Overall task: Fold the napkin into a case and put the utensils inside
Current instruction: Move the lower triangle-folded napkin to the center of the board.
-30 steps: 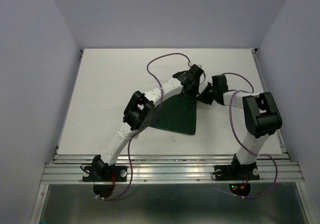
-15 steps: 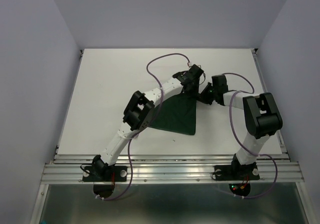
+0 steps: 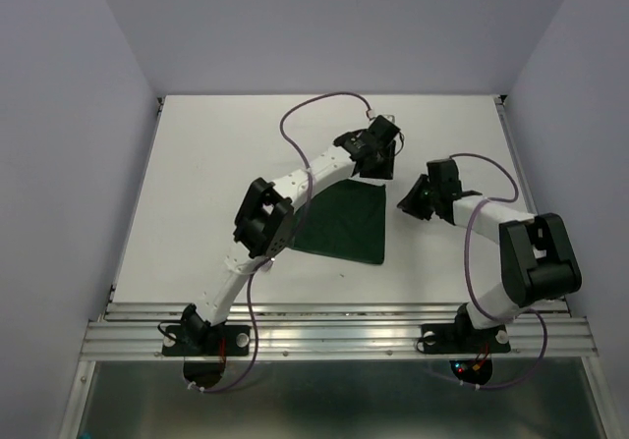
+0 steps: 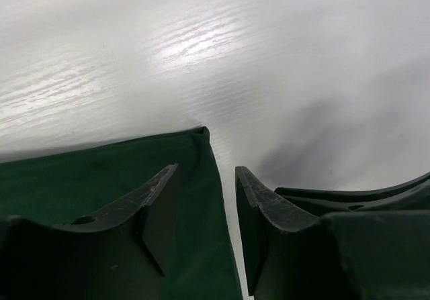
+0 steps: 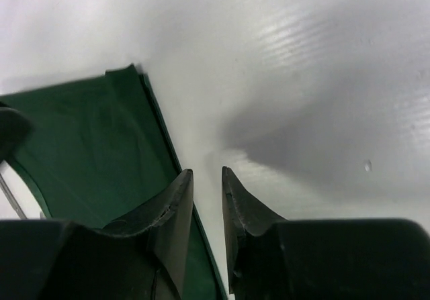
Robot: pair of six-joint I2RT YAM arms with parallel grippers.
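Left hand (image 4: 207,172) hangs released over the napkin's far corner. Its two dark, matte, wedge-shaped fingers (image 4: 269,213) are parted with nothing between them. One finger is over the cloth and the other over bare white surface, so the gap straddles the cloth's straight side edge. The tips do not touch down.

The napkin (image 4: 80,179) is dark green, soft and faintly creased, and lies flat beneath and nearward of this hand. It ends in a small, blunt corner just ahead of the fingertips. From above it reads as a folded wedge, with a straight edge on the side toward the other arm and a slanting edge nearer the bases.

Just beside that straight edge and apart from the left hand, the right hand (image 5: 205,174) is also let go. Its fingers stand narrowly apart and grasp nothing, and the cloth's edge runs in under one of them. At the corner that edge shows as a double line.

Beyond both hands the worktop (image 4: 269,58) is white, glossy and finely grained, with soft shadows. A purple cable (image 3: 314,105) loops above the left arm. Pale lavender walls (image 3: 59,115) close three sides.
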